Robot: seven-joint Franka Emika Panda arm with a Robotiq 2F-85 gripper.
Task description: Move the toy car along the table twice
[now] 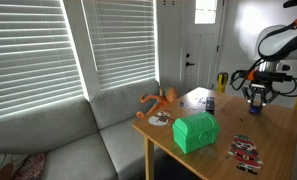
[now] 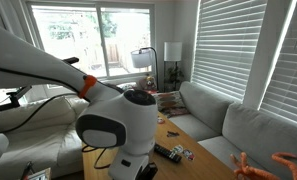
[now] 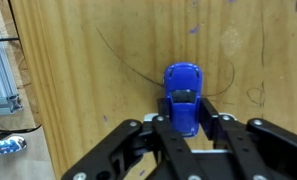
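Note:
In the wrist view the toy car (image 3: 183, 82) is small, glossy blue and low, and it lies lengthwise on the light wooden table (image 3: 98, 70). My gripper (image 3: 191, 120) is shut on the car's rear half, with one black finger on each side, and the car's front pokes out beyond the fingertips. In an exterior view the gripper (image 1: 256, 97) points down at the far end of the table (image 1: 273, 135), and the car is a small blue shape between its fingers.
A green chest (image 1: 195, 131) stands near the table's front corner. An orange toy (image 1: 162, 100) and a black remote control (image 1: 210, 103) are behind it, and red-and-white toys (image 1: 243, 152) lie at the front edge. A grey sofa (image 1: 78, 140) borders the table. The arm blocks an exterior view.

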